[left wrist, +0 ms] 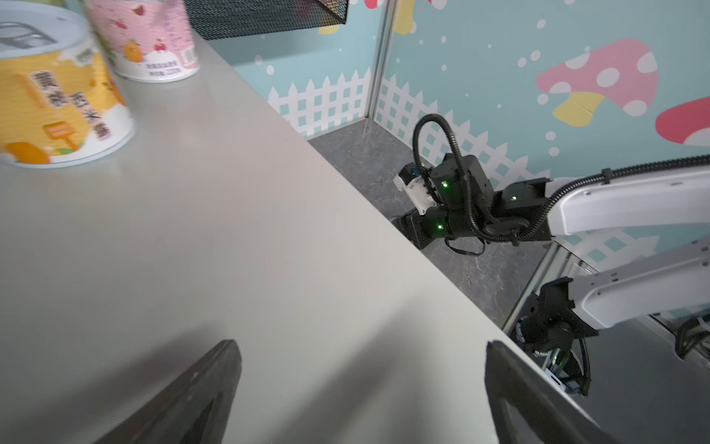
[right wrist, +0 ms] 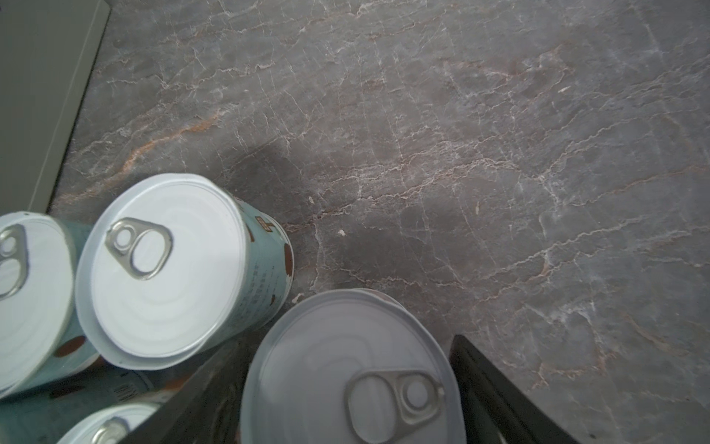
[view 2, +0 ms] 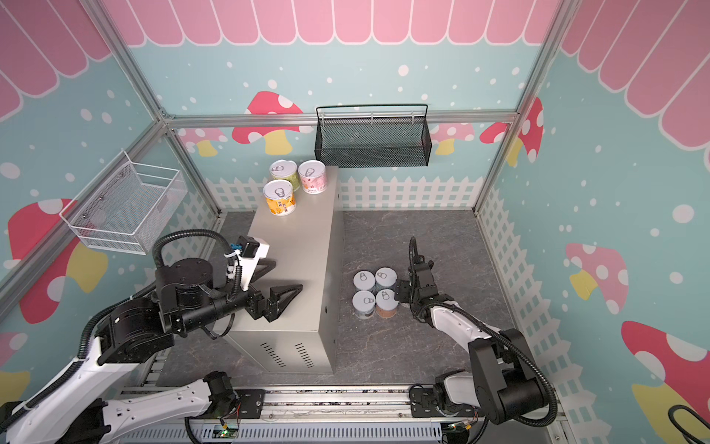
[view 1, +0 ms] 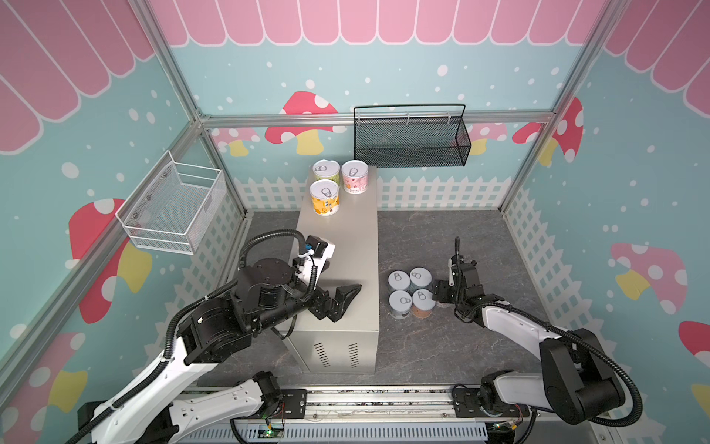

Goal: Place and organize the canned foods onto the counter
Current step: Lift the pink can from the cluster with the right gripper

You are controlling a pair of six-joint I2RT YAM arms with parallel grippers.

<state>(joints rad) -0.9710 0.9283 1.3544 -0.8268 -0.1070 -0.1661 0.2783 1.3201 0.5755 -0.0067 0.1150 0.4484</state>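
3 cans (view 1: 325,198) sit on the tabletop (view 1: 345,238), left hand (view 2: 288,273) wide open above, right hand (right wrist: 344,342) straddling another can (right wrist: 345,380), grip unclear.

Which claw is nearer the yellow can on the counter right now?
Left. The left claw is over the counter, on the robot's side of the yellow can. The right claw is down beside the counter, straddling a floor can.
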